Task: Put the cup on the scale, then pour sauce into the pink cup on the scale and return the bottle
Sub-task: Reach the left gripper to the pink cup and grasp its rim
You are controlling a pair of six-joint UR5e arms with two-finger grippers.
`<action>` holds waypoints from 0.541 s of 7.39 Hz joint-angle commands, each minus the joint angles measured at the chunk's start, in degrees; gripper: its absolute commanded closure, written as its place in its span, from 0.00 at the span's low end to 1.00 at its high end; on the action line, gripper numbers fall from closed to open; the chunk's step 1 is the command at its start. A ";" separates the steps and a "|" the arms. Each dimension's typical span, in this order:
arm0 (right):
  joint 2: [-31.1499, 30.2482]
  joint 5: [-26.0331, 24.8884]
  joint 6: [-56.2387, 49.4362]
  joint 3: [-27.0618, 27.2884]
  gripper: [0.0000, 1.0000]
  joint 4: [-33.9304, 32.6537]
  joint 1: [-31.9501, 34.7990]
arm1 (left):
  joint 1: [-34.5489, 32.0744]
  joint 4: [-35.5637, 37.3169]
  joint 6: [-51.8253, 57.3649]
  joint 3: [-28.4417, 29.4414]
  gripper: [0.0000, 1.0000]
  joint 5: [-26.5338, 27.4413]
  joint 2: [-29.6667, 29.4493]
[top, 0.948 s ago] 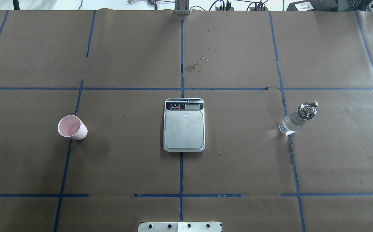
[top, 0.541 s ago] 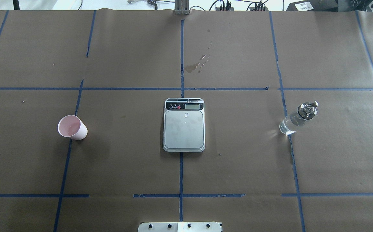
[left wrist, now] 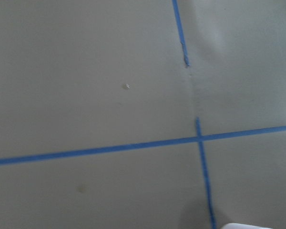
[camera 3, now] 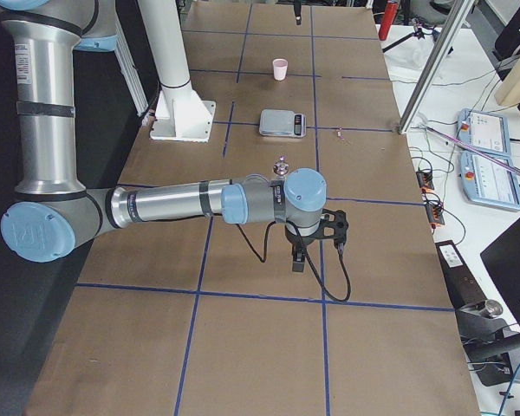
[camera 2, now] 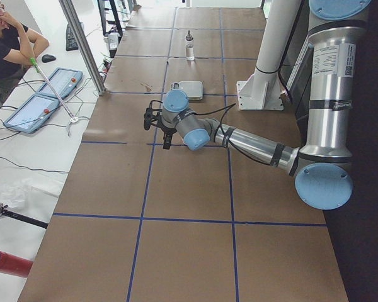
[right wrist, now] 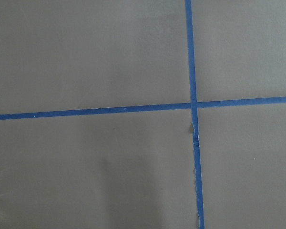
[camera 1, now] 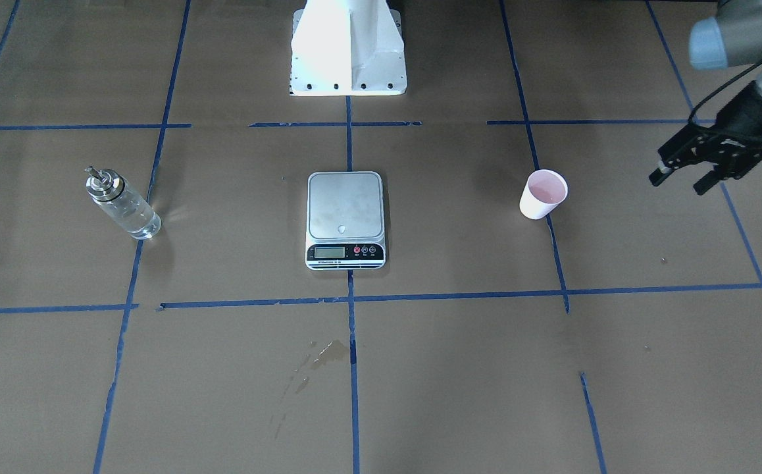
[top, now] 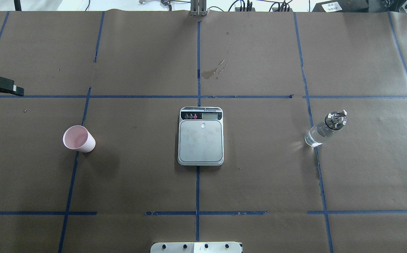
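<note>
The pale pink cup (top: 78, 138) stands upright on the table left of the scale (top: 200, 140), but right of it in the front view (camera 1: 542, 194). The scale (camera 1: 345, 207) sits in the middle with its plate bare. The glass bottle (top: 324, 130) of clear sauce stands to the right, but to the left in the front view (camera 1: 121, 207). My left gripper (camera 1: 678, 182) hangs open and empty above the table, beyond the cup on its outer side; it shows at the left edge of the overhead view (top: 8, 93). My right gripper (camera 3: 297, 258) shows only in the right side view, near the bottle; it is open.
A wet stain (top: 210, 73) lies on the brown paper beyond the scale. The robot base (camera 1: 348, 46) stands at the table's near edge. Blue tape lines cross the paper. An operator (camera 2: 6, 38) and teach pendants (camera 2: 57, 82) are beside the table.
My left gripper has come into the overhead view at its left edge; before, it was out of view. Cup, scale and bottle have not moved.
</note>
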 commanded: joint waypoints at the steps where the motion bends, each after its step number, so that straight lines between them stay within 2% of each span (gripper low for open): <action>1: -0.20 0.06 -0.10 0.43 0.00 0.15 -0.10 | 9.23 -0.79 -12.70 -2.12 0.00 7.13 0.04; 3: 0.24 0.06 -0.01 0.43 0.00 0.15 -0.10 | 17.48 -0.01 -19.22 -1.95 0.00 15.46 0.39; 4: 0.41 0.23 -0.10 0.52 0.00 0.06 -0.10 | 19.43 0.78 -20.20 -1.86 0.00 17.85 0.30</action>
